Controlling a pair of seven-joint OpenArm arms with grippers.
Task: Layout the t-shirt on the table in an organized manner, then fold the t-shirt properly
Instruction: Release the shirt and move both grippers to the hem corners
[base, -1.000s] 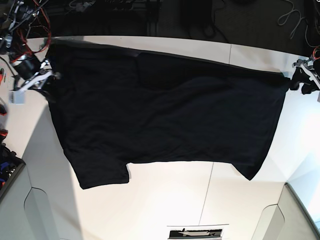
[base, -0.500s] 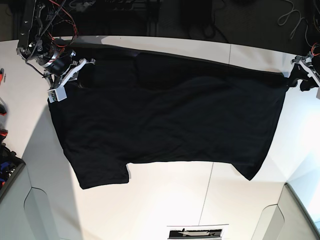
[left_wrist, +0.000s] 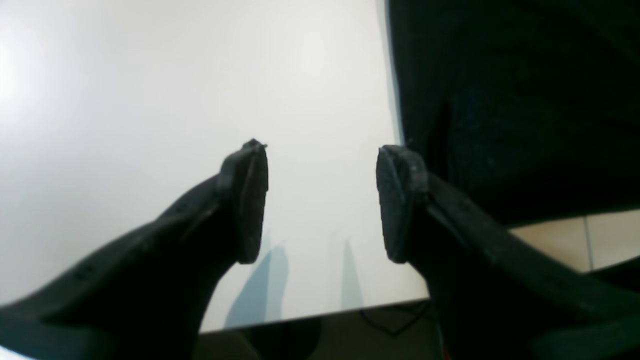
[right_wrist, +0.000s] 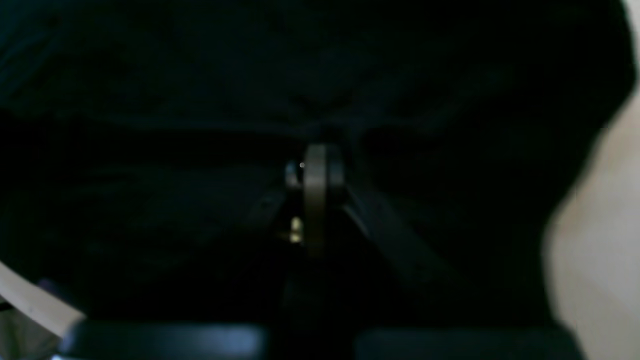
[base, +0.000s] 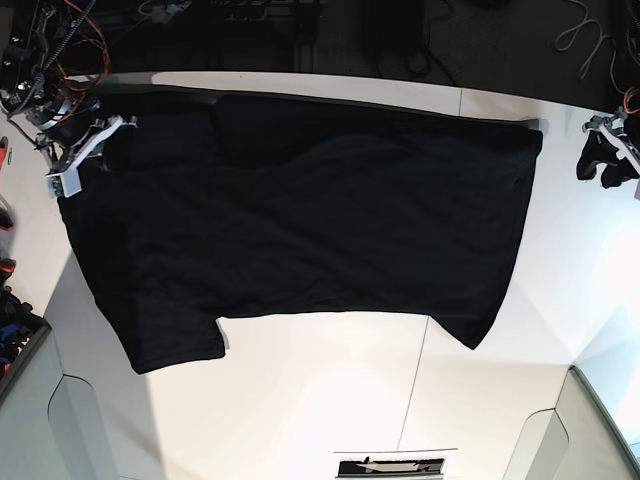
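Note:
The black t-shirt lies spread across the white table, one sleeve toward the near left, the other toward the near right. My right gripper is shut on the t-shirt's far left corner. In the right wrist view its closed tips sit amid dark cloth. My left gripper hovers open at the far right, apart from the shirt's edge. In the left wrist view it shows bare table between its fingers, with the t-shirt to the right.
Cables and equipment crowd the dark area beyond the table's far edge. A dark bin sits at the left edge. A thin seam crosses the tabletop. Grey panels flank the near corners. In the left wrist view the table edge is close.
The right gripper has swung right and then back left, and the whole t-shirt has slid left with it. The shirt's right corner has drawn away from the open left gripper, which stayed put.

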